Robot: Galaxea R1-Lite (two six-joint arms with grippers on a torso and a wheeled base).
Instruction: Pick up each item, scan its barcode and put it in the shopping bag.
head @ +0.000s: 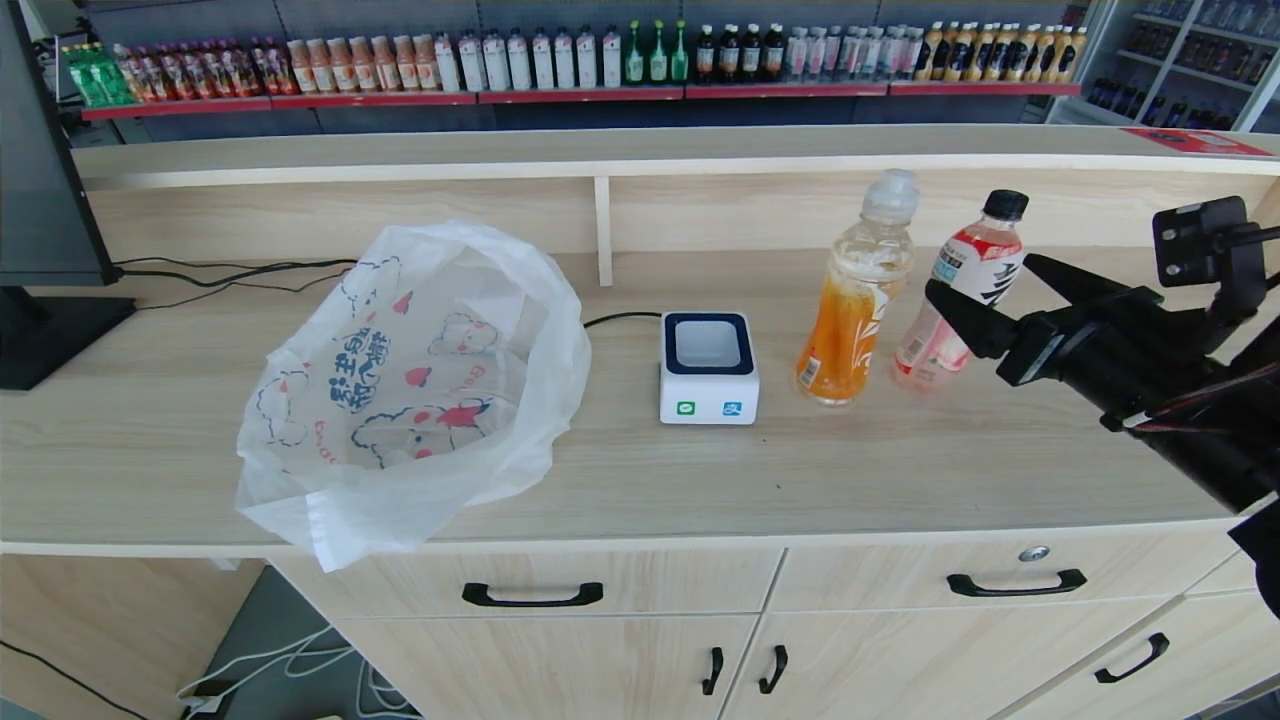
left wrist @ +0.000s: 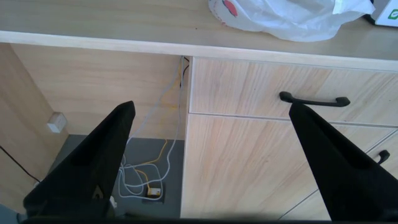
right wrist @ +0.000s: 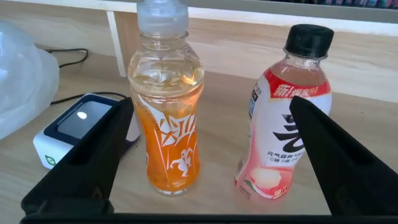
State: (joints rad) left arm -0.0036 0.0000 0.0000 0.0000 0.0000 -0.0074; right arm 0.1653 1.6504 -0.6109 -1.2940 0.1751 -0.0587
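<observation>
1. My right gripper (head: 978, 272) hangs over the right end of the counter (head: 700, 480), jaws spread wide and pinching nothing.
2. Between its two black fingers (right wrist: 87, 168) I see both drinks. The orange bottle (head: 855, 300) with the clear cap is nearer the middle of the counter. The pink bottle (head: 978, 255) with the black cap is just beside it, toward my right.
3. Both bottles stand upright on the wood, close together but apart. I cannot tell whether a fingertip touches the pink bottle (one finger crosses in front of its lower half in the head view).
4. The scanner (head: 708, 367), a small white box with a dark-rimmed window facing up, sits near the orange bottle on the side toward my left. Its black cable (head: 620, 318) runs off behind the shopping bag.
5. The shopping bag (head: 560, 330) lies on the left half of the counter, thin white plastic with cartoon prints. Its mouth gapes open and one corner droops over the front edge.
6. My left gripper (left wrist: 211, 106) is down below the counter's edge, jaws also spread with nothing in them. It faces the wooden cabinet fronts and a black drawer handle (left wrist: 314, 99).
7. A dark monitor (head: 40, 180) stands at the far left, and a shelf of bottles (head: 600, 60) runs along the wall behind.
</observation>
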